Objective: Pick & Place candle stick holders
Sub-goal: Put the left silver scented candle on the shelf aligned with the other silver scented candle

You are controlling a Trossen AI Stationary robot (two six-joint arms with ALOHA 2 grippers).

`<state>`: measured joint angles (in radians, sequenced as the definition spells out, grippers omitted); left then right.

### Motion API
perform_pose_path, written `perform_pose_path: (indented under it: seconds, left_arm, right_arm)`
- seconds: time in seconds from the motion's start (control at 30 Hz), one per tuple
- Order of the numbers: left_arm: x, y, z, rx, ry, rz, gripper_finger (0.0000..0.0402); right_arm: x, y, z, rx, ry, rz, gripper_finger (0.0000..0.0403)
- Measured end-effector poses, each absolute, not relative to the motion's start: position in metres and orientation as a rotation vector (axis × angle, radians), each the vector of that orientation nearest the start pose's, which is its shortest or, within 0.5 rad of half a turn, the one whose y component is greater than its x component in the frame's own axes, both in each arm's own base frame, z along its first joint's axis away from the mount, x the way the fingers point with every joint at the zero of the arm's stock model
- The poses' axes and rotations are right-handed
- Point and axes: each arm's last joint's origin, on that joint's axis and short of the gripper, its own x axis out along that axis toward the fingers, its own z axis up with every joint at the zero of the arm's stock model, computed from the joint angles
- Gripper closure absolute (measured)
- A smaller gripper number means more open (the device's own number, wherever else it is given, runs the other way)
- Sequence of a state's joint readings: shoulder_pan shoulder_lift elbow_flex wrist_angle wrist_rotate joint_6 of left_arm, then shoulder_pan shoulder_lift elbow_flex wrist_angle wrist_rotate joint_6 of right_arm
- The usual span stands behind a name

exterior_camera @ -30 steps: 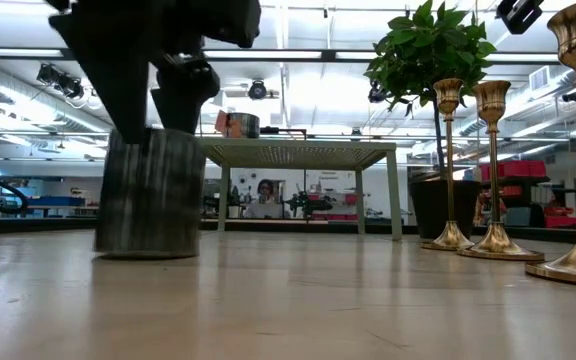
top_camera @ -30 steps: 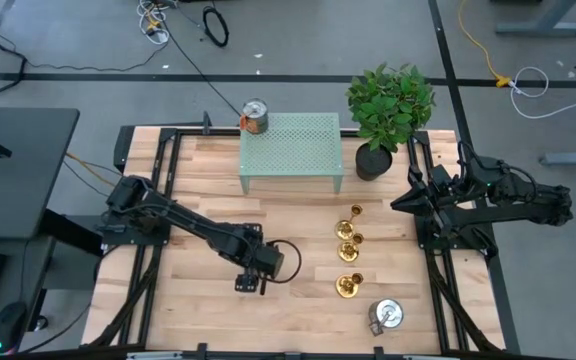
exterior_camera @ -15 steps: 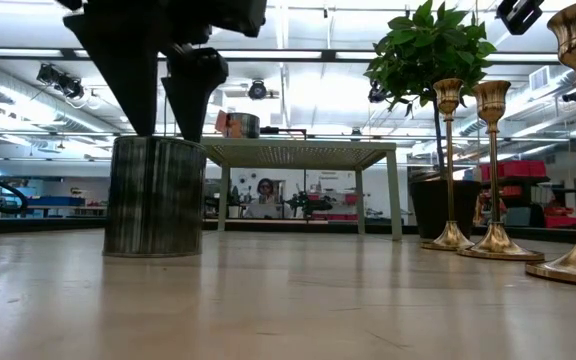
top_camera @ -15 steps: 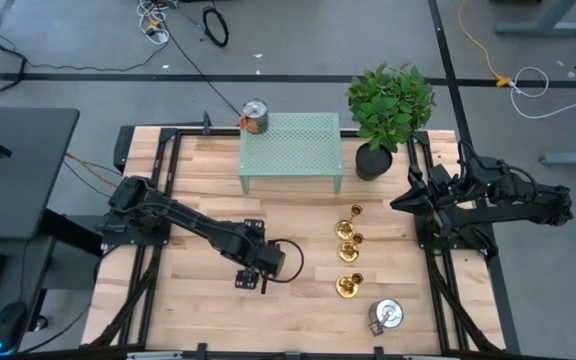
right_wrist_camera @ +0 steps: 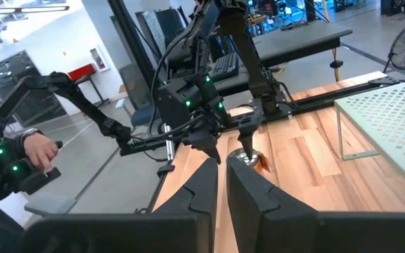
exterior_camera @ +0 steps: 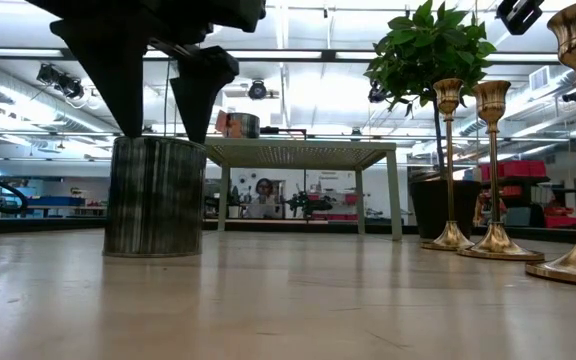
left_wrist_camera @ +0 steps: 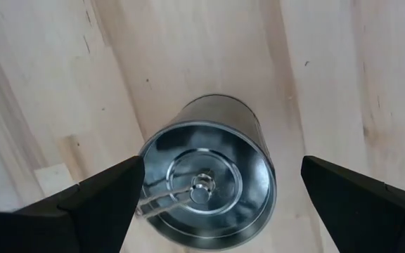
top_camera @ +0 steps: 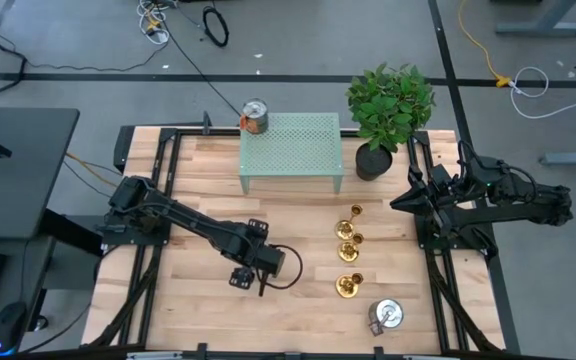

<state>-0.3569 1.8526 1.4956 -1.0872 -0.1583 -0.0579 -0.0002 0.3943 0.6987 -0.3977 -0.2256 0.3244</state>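
Observation:
Three gold candle stick holders (top_camera: pixel 353 213) (top_camera: pixel 347 245) (top_camera: pixel 348 285) stand upright on their round bases in a row right of the table's middle. They also show in the low view (exterior_camera: pixel 495 170). My left gripper (left_wrist_camera: pixel 222 167) is open just above a silver tin can (left_wrist_camera: pixel 209 183) that stands upright on the table. Its fingers stand on either side of the can's top (exterior_camera: pixel 158 140). In the high view my left gripper (top_camera: pixel 250 282) hides the can. My right gripper (top_camera: pixel 398 203) is shut and empty, held over the table's right side.
A green mesh shelf (top_camera: pixel 291 150) stands at the far middle with an orange-labelled can (top_camera: pixel 255 116) on its far left corner. A potted plant (top_camera: pixel 388 110) stands to the shelf's right. Another silver can (top_camera: pixel 386 315) stands near the front right.
My left gripper has stayed open at the silver can and risen a little. The can, blurred a second ago, now stands still and upright on the table.

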Motion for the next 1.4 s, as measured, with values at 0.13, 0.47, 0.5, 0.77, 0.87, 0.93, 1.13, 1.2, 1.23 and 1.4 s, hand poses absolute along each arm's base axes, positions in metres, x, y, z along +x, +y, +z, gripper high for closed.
perform_pose_path:
  seconds: [0.13, 0.47, 0.5, 0.77, 0.87, 0.93, 1.13, 1.2, 1.23, 1.4]
  left_arm:
    - [0.337, -0.12, 0.23, 0.38, 1.4, -0.169, 0.0007]
    - [0.34, -0.12, 0.22, 0.539, 1.426, -0.204, 0.0007]
    - [0.34, -0.12, 0.22, 0.546, 1.427, -0.216, 0.0007]
    - [0.339, -0.119, 0.22, 0.57, 1.433, -0.281, 0.0007]
    - [0.34, -0.119, 0.217, 0.548, 1.447, -0.337, 0.0007]
    - [0.34, -0.118, 0.217, 0.545, 1.445, -0.368, 0.0007]
    - [0.343, -0.109, 0.217, 0.509, 1.453, -0.387, 0.0007]
    - [0.343, -0.107, 0.217, 0.509, 1.452, -0.403, 0.0007]
    - [0.344, -0.106, 0.217, 0.515, 1.451, -0.407, 0.0007]
    - [0.347, -0.102, 0.212, 0.492, 1.467, -0.424, 0.0007]
  right_arm:
    - [0.088, 0.007, 0.327, 0.341, 0.13, 0.209, 0.0366]
    - [0.088, 0.007, 0.327, 0.341, 0.13, 0.209, 0.0366]
    - [0.088, 0.006, 0.327, 0.341, 0.131, 0.208, 0.0366]
    - [0.089, 0.006, 0.326, 0.342, 0.136, 0.207, 0.0366]
    - [0.089, 0.007, 0.326, 0.342, 0.136, 0.208, 0.0366]
    - [0.089, 0.007, 0.326, 0.342, 0.136, 0.208, 0.0366]
    - [0.089, 0.007, 0.326, 0.349, 0.137, 0.207, 0.0366]
    - [0.089, 0.007, 0.326, 0.349, 0.137, 0.207, 0.0366]
    - [0.089, 0.007, 0.326, 0.349, 0.138, 0.207, 0.0366]
    - [0.089, 0.006, 0.326, 0.349, 0.138, 0.207, 0.0366]
